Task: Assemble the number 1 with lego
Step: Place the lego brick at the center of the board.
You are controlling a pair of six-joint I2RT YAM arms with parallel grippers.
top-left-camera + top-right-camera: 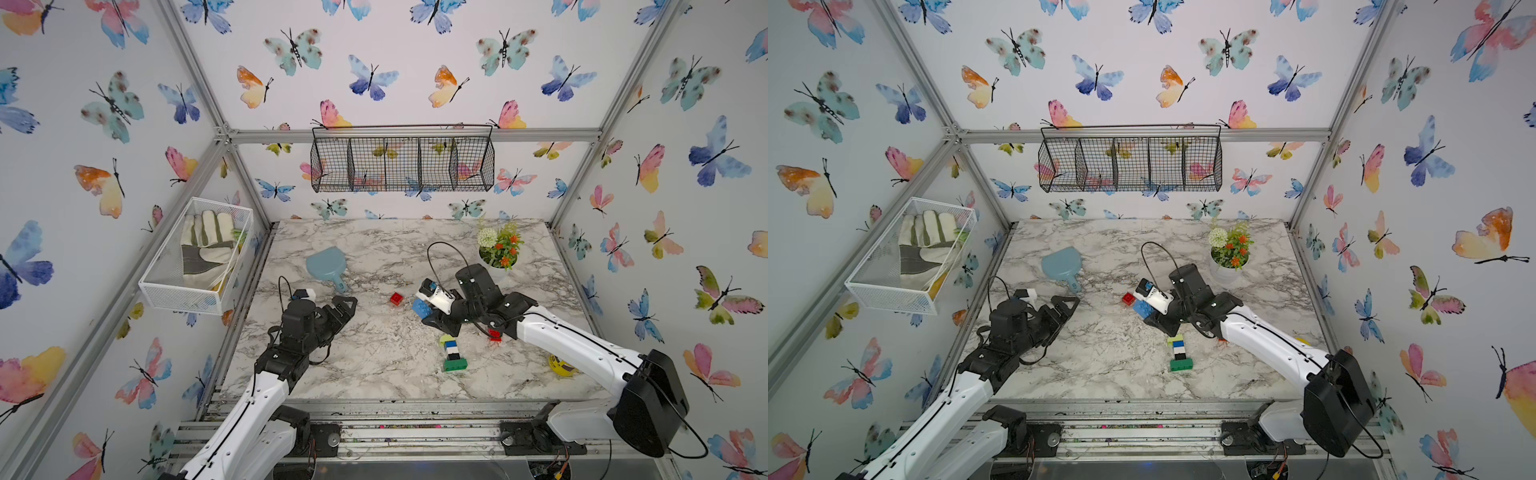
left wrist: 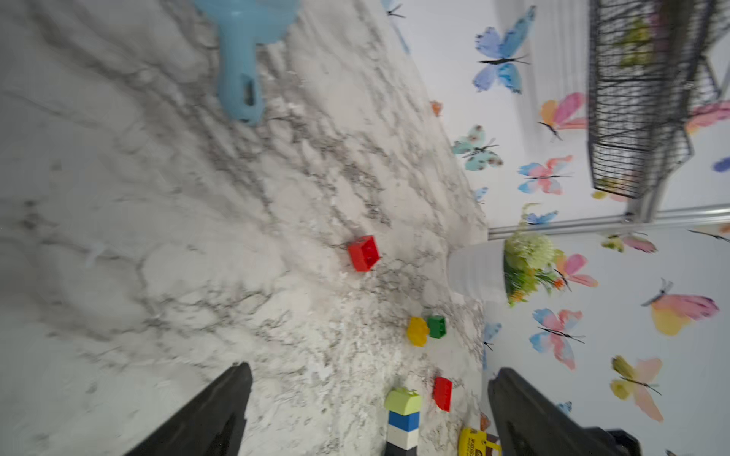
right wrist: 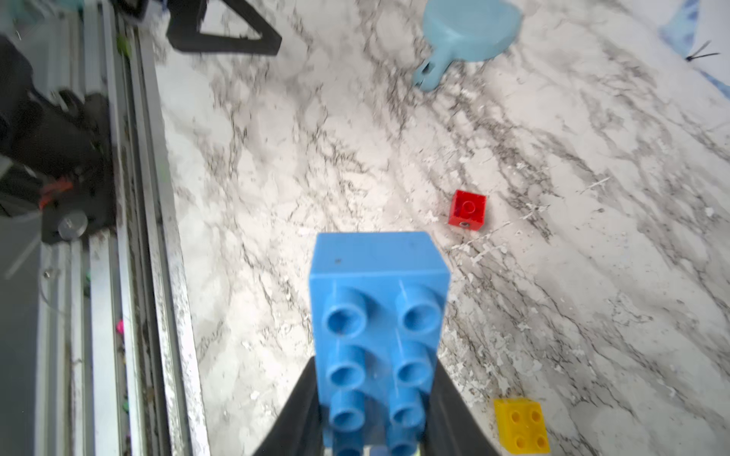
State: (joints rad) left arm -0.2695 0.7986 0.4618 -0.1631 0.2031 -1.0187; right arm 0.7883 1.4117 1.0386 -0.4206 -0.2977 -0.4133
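Legible text: none. One yellow item [image 2: 476,444], near the right edge of the table [image 1: 374,374], bears black print too blurred to read; in a top view [image 1: 562,365] it shows only dark marks.

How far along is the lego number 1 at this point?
Done: a column of lime, blue, white and black bricks on a wider green base is joined together. In hand: the right end effector grips a blue brick; the left end effector is open and empty. Left: that brick is not yet attached, and a red brick and a yellow brick lie loose.
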